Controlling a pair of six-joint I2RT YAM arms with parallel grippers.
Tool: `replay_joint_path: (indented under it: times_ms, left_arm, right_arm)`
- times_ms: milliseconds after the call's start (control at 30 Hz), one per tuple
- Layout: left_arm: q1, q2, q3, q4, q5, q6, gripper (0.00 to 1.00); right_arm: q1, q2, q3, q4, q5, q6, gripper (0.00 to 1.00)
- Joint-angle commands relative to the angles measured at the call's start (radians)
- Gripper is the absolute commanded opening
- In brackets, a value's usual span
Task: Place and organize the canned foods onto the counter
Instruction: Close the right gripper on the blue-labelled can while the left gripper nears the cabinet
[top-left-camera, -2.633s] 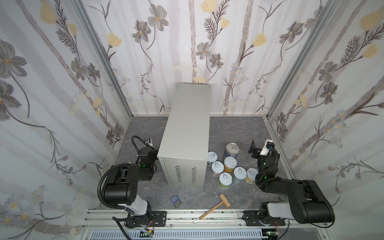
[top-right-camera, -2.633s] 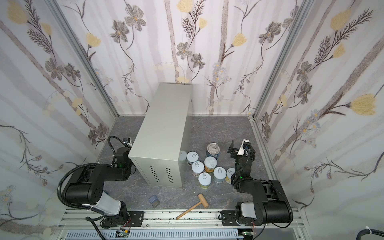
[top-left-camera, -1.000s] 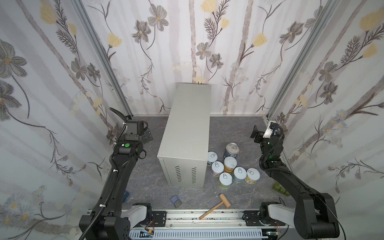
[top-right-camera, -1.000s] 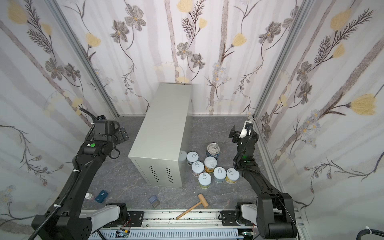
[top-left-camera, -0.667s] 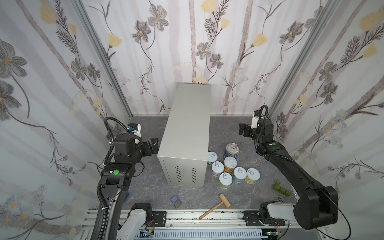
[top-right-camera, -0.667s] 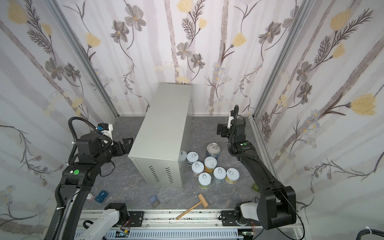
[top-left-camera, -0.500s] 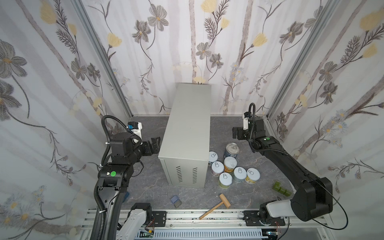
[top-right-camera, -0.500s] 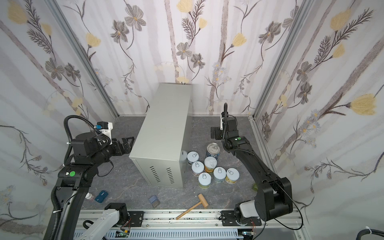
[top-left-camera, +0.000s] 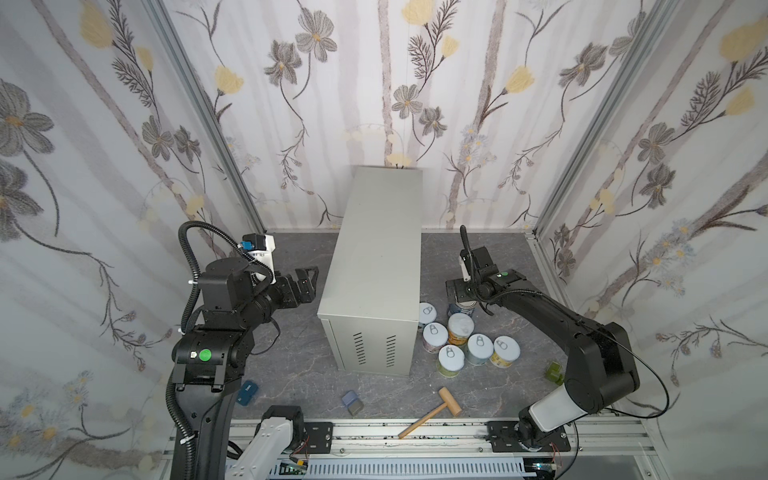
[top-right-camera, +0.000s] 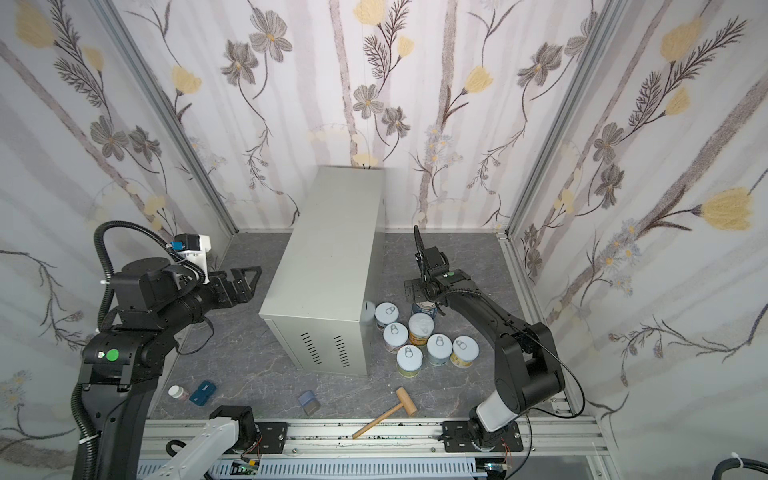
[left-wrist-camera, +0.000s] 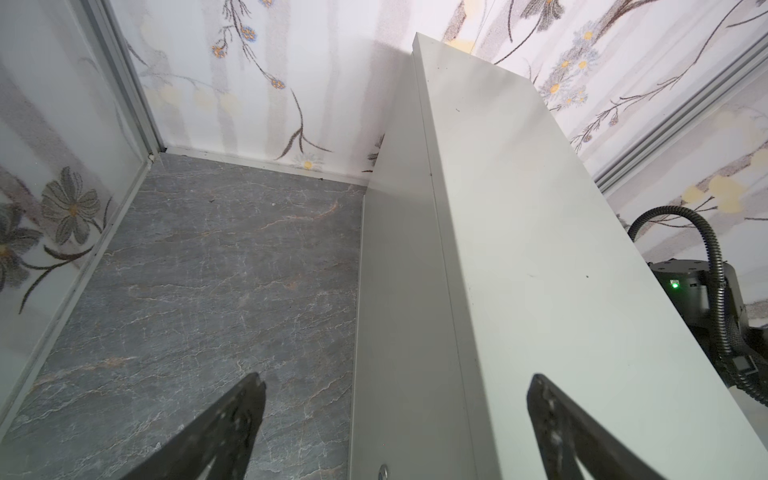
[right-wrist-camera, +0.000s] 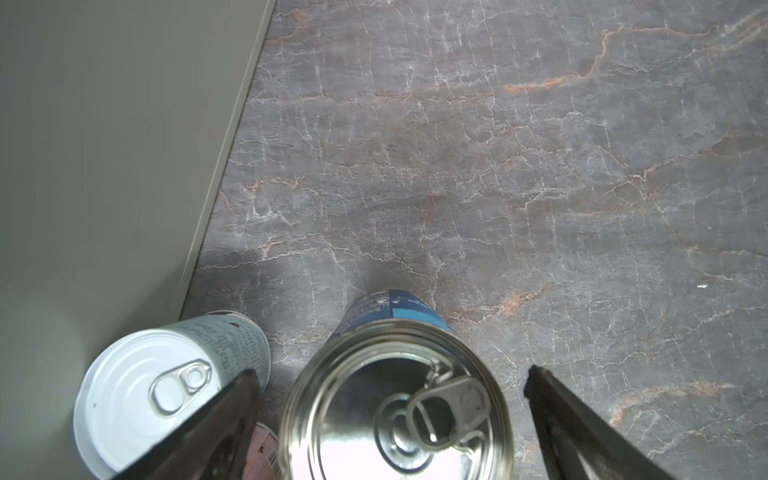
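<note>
The counter (top-left-camera: 374, 266) (top-right-camera: 332, 270) is a tall light-grey box in the middle of both top views, and its flat top carries nothing. Several canned foods (top-left-camera: 450, 359) (top-right-camera: 409, 357) stand clustered on the floor to its right. The taller blue can (top-left-camera: 465, 308) (right-wrist-camera: 395, 399) has a metal top. My right gripper (top-left-camera: 461, 291) (right-wrist-camera: 390, 386) hangs open over it, one finger on each side, apart from it. A white-lidded can (right-wrist-camera: 158, 390) stands beside it against the counter. My left gripper (top-left-camera: 307, 282) (left-wrist-camera: 395, 390) is open and empty at the counter's left upper edge.
A wooden mallet (top-left-camera: 430, 413) and a blue-grey block (top-left-camera: 352, 403) lie near the front rail (top-left-camera: 415, 432). A small blue thing (top-left-camera: 247, 392) and a white bottle (top-right-camera: 176, 392) sit at the front left. A green piece (top-left-camera: 555, 372) lies by the right wall.
My right gripper has swung from the right wall leftward and down over the blue can. My left arm has risen and turned its gripper toward the counter. Both stay open.
</note>
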Motion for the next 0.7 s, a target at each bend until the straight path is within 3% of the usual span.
replay_joint_path:
  times_ms: [0, 300, 533, 667]
  left_arm:
    - [0.002, 0.001, 0.045, -0.036, 0.000, 0.005, 1.00]
    - [0.001, 0.024, 0.132, -0.019, 0.115, -0.031, 1.00]
    - [0.001, 0.025, 0.134, 0.006, 0.220, -0.028, 1.00]
    - [0.001, 0.029, 0.143, -0.005, 0.245, -0.022, 1.00]
  right_arm:
    - [0.011, 0.007, -0.012, -0.013, 0.015, 0.013, 1.00]
    - [0.014, -0.035, -0.117, 0.039, -0.002, 0.028, 0.99]
    - [0.014, -0.038, -0.130, 0.112, 0.001, 0.031, 0.91]
    - [0.012, -0.011, -0.111, 0.133, 0.004, 0.031, 0.81]
